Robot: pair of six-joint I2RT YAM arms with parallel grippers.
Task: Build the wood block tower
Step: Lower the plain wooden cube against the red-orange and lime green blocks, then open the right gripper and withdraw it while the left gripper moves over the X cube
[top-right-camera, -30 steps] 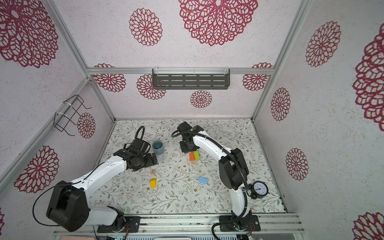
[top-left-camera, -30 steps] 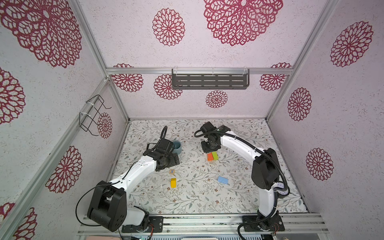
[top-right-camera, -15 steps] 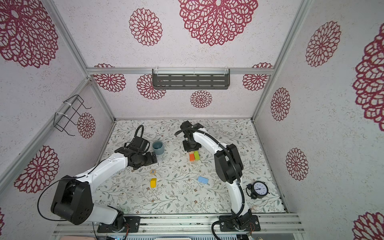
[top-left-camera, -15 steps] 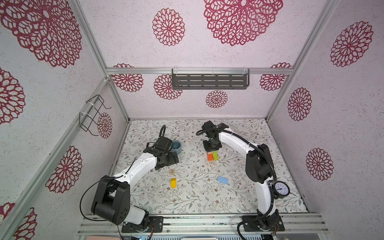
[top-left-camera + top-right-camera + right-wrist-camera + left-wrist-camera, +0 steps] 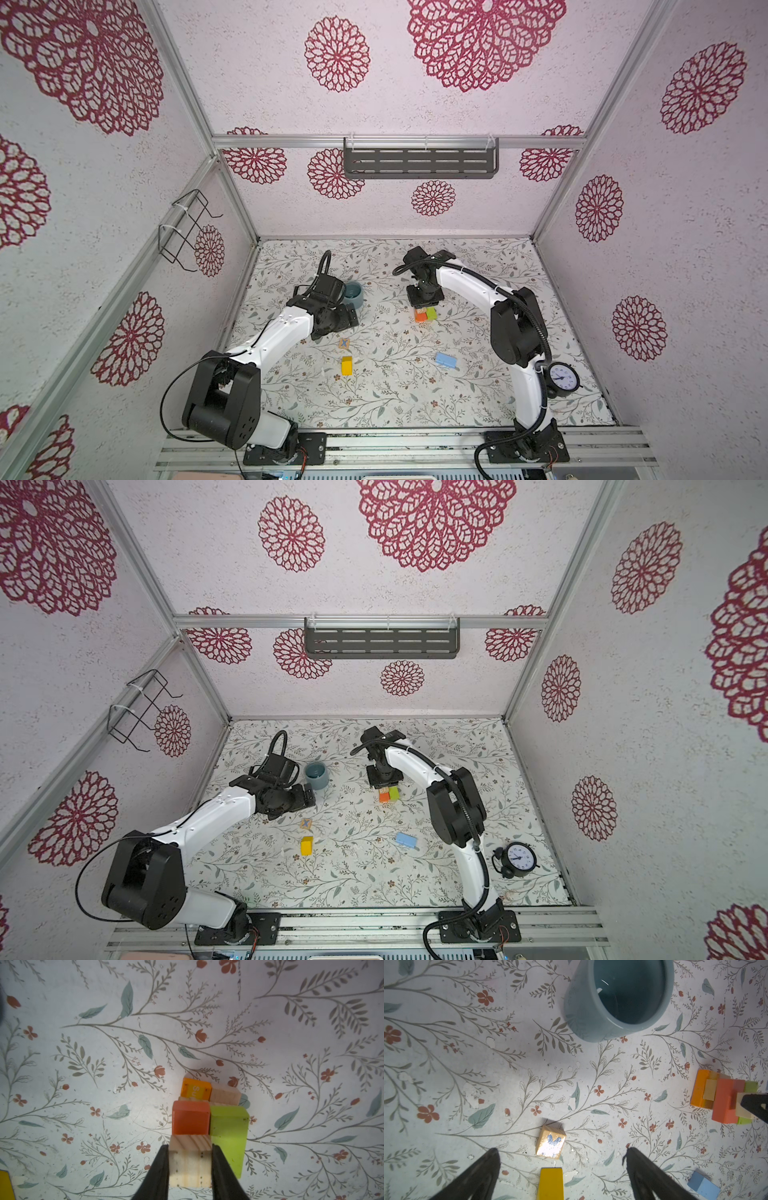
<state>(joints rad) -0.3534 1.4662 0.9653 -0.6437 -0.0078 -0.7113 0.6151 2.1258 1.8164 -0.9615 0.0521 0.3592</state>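
The tower (image 5: 426,314) (image 5: 389,793) is a low stack right of the table's middle. The right wrist view shows its red block (image 5: 190,1120), green block (image 5: 228,1126), orange block (image 5: 196,1089) and a plain wooden block (image 5: 225,1095). My right gripper (image 5: 190,1147) (image 5: 424,297) hangs just over the stack, shut on a plain wooden cube (image 5: 190,1163). My left gripper (image 5: 560,1153) (image 5: 347,312) is open and empty above a lettered cube (image 5: 550,1144) (image 5: 344,343) and a yellow block (image 5: 550,1183) (image 5: 346,365). A blue block (image 5: 446,360) (image 5: 703,1185) lies loose nearer the front.
A teal cup (image 5: 353,293) (image 5: 616,997) stands upright right beside the left wrist. A black alarm clock (image 5: 563,377) sits at the front right by the right arm's base. A dark shelf (image 5: 419,160) and a wire basket (image 5: 185,230) hang on the walls.
The right arm's elbow has swung left, uncovering the clock, while its gripper stays over the stack with the cube. The left gripper has barely moved.
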